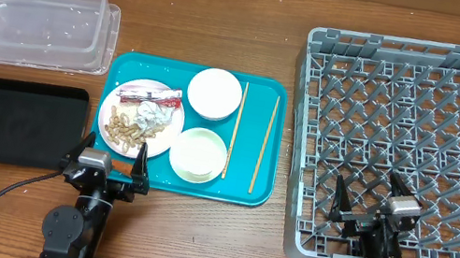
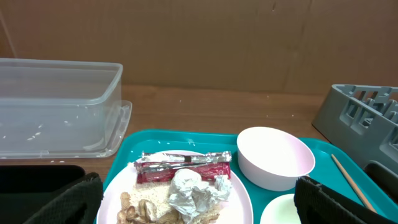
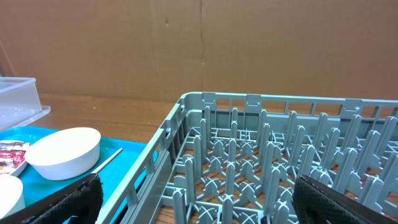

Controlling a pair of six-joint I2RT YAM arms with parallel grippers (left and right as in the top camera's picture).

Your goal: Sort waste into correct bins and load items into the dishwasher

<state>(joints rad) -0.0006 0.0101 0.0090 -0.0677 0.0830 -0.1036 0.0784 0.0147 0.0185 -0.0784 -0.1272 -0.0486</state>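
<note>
A round plate [image 1: 141, 120] on the teal serving tray holds a red-and-white wrapper [image 1: 151, 94], a crumpled tissue [image 1: 153, 116], peanut-like scraps [image 1: 125, 130] and rice. Two bowls [image 1: 215, 93] [image 1: 198, 154] and two chopsticks [image 1: 235, 130] [image 1: 264, 145] lie beside it. The clear tub [image 1: 31, 18] and black tray [image 1: 18, 122] are at the left, the grey rack [image 1: 412, 147] at the right. My left gripper [image 1: 106, 167] is open and empty at the tray's near left corner, facing the tissue [image 2: 193, 193] and wrapper [image 2: 183, 167]. My right gripper [image 1: 367, 203] is open over the rack's near edge [image 3: 280, 155]. A small orange carrot-like piece shows at the tray's near edge, but no cup.
The teal serving tray [image 1: 243, 188] sits between the black tray and the rack. The tub rests on its lid at the back left. A cardboard wall closes the far side. Bare wooden table [image 1: 210, 240] runs along the front.
</note>
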